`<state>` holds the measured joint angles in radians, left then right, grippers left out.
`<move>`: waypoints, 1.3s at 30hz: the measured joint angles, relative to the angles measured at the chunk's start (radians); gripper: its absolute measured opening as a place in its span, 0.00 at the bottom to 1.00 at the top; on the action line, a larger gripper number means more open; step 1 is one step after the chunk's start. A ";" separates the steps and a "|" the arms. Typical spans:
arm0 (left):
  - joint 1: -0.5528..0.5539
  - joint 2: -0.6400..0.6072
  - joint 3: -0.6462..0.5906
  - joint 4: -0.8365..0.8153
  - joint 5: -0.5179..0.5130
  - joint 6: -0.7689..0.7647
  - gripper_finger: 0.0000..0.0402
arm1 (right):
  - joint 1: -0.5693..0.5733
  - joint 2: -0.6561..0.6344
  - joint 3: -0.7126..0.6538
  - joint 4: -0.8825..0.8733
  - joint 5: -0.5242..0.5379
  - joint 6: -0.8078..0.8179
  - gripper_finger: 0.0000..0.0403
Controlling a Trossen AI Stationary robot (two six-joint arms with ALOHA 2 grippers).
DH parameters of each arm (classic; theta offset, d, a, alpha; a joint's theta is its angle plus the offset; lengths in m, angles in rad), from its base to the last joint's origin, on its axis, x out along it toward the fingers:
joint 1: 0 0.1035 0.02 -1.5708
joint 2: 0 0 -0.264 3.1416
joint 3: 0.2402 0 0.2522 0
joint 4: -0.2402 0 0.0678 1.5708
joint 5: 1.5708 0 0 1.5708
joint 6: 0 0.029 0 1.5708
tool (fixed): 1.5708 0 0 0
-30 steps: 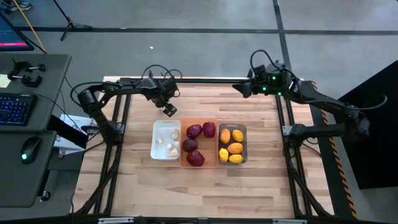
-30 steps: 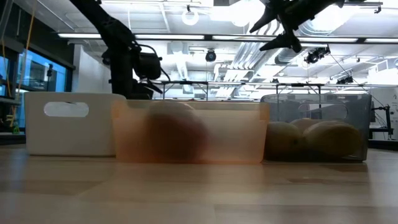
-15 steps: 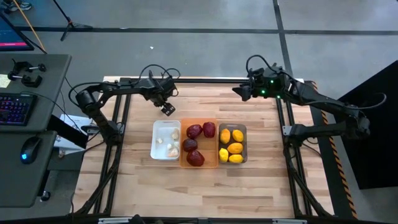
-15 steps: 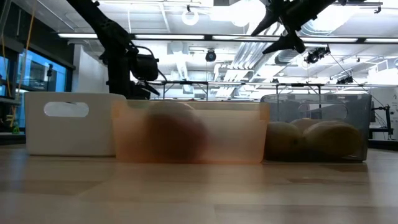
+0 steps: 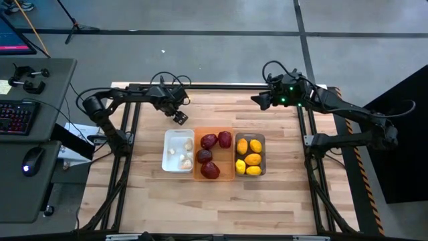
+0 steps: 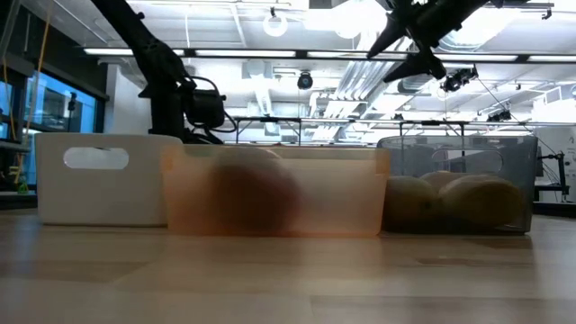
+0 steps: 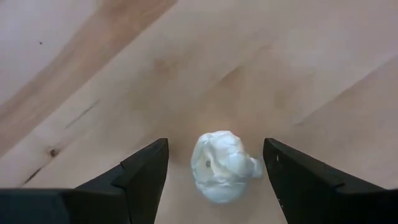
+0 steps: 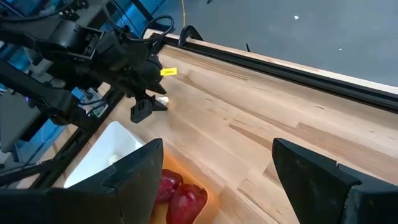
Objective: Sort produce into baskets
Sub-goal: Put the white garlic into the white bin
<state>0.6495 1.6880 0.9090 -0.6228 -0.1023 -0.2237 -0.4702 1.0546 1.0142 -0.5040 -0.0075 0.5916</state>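
The three baskets (image 5: 214, 154) look nearly sorted: red pieces (image 5: 210, 170) in orange, lemons (image 5: 253, 159) in grey, bulbs in white. One garlic bulb (image 7: 222, 166) lies on the table between the left gripper's (image 7: 216, 165) spread, empty fingers; the right gripper (image 8: 214, 171) hangs open, well apart.

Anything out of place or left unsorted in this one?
Yes: one garlic bulb lies loose on the table, between the open fingers of the left hand, not in the white basket with the others. The baskets look neatly sorted.
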 joint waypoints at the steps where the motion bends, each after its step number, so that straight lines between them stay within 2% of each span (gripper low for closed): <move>1: 0.000 0.005 0.000 0.000 -0.003 -0.001 0.61 | 0.000 0.000 0.000 -0.004 0.000 -0.008 0.72; 5: -0.002 0.019 0.003 -0.001 -0.030 -0.010 0.49 | 0.000 0.000 0.000 -0.019 0.000 -0.024 0.72; 11: -0.008 -0.002 0.015 -0.052 -0.053 -0.036 0.11 | 0.000 0.000 0.000 -0.057 0.000 -0.053 0.72; 13: -0.007 -0.036 0.043 -0.075 -0.076 -0.036 0.04 | 0.000 0.000 0.000 -0.065 0.000 -0.075 0.72; 17: -0.011 -0.164 0.107 -0.093 -0.117 -0.036 0.11 | 0.000 0.000 0.000 -0.065 0.000 -0.103 0.72; 20: -0.053 -0.296 0.126 -0.050 -0.056 -0.064 0.14 | 0.000 0.000 0.000 -0.068 0.000 -0.104 0.72; 23: -0.161 -0.427 0.109 0.000 0.048 -0.127 0.14 | 0.000 0.000 0.000 -0.101 -0.015 -0.126 0.72; 26: -0.342 -0.512 0.082 -0.003 0.063 -0.219 0.14 | 0.000 0.000 0.000 -0.144 -0.023 -0.129 0.72; 28: -0.476 -0.534 0.071 -0.053 0.058 -0.300 0.14 | 0.000 0.000 0.000 -0.164 -0.024 -0.129 0.72; 30: -0.601 -0.531 0.069 -0.125 0.009 -0.414 0.16 | 0.003 0.000 0.000 -0.177 -0.024 -0.129 0.72; 33: -0.731 -0.512 0.068 -0.186 -0.082 -0.542 0.21 | 0.013 0.000 0.000 -0.168 -0.023 -0.129 0.72; 36: -0.777 -0.484 0.068 -0.207 -0.126 -0.590 0.30 | 0.024 0.000 0.000 -0.162 -0.023 -0.129 0.72; 39: -0.755 -0.457 0.068 -0.202 -0.090 -0.613 0.40 | 0.029 0.000 0.000 -0.161 -0.023 -0.148 0.72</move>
<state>-0.1058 1.2306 0.9771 -0.8249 -0.1919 -0.8364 -0.4416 1.0546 1.0142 -0.6655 -0.0303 0.4437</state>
